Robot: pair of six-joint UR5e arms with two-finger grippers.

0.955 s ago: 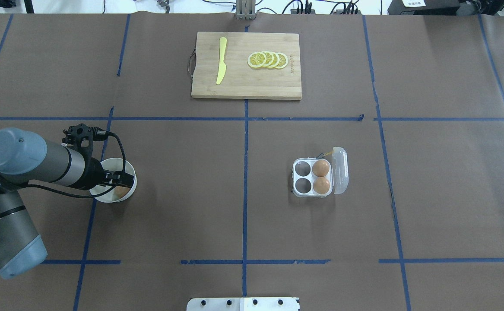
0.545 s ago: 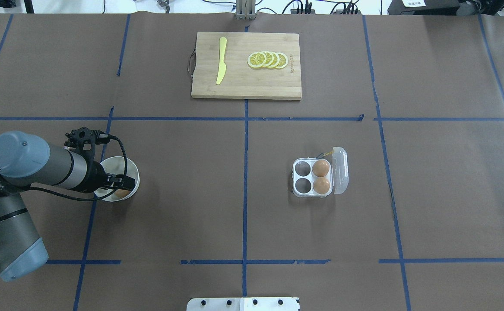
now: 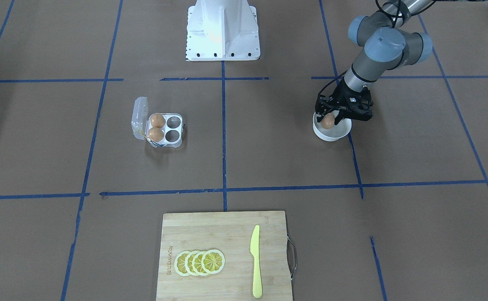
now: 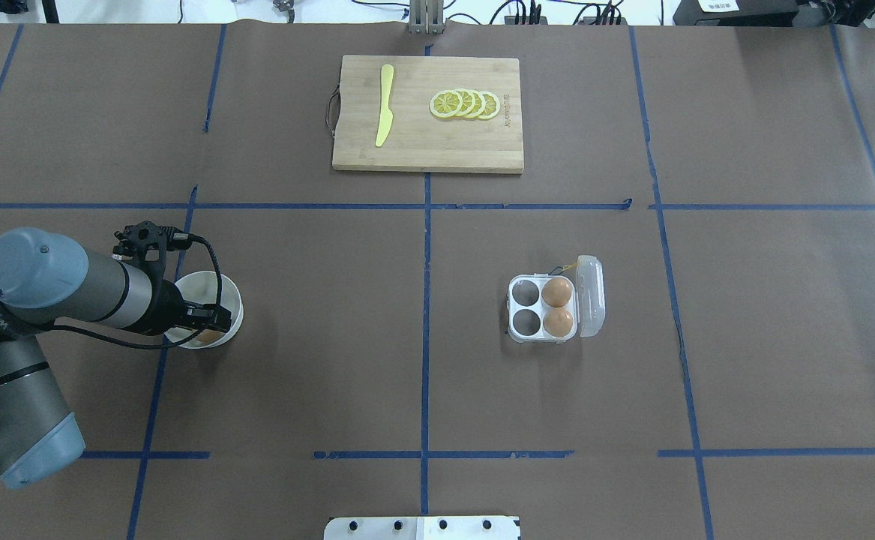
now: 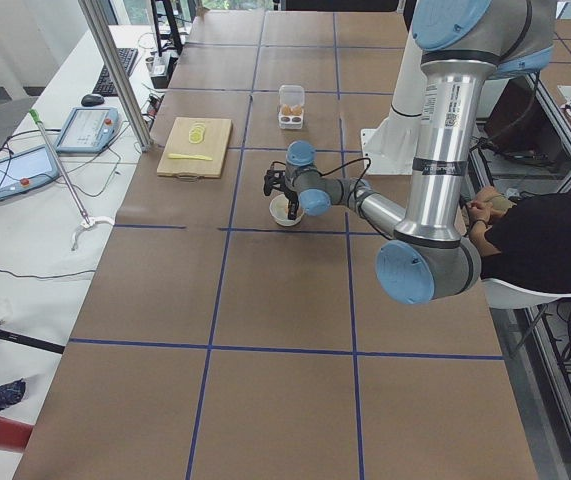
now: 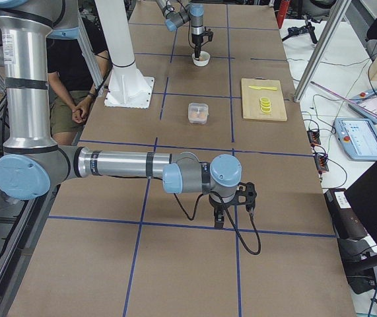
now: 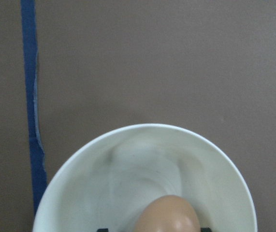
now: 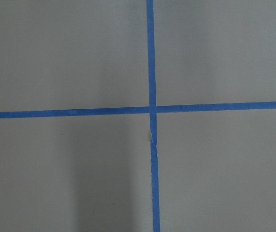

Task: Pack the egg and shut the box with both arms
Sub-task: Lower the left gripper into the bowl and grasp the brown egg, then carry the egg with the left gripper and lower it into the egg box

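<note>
Brown paper-covered table (image 4: 317, 375), ruled into squares by blue tape lines (image 4: 426, 300). Straight beneath the left gripper (image 3: 330, 119), a round white bowl (image 3: 335, 133), just beside a tape line. Well off to that gripper's right, the box (image 4: 541, 309), lid apparently swung open on its far side. Ahead and rightward of the gripper, a wooden cutting board (image 4: 422, 146). Behind and rightward, the white pedestal (image 3: 223, 29).

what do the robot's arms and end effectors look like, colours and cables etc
Both match. The left arm and right arm are silver-grey tubes with light-blue joint caps and thin black bands. The left end effector and right end effector are black open frames, each with a black cable looping off the wrist.
</note>
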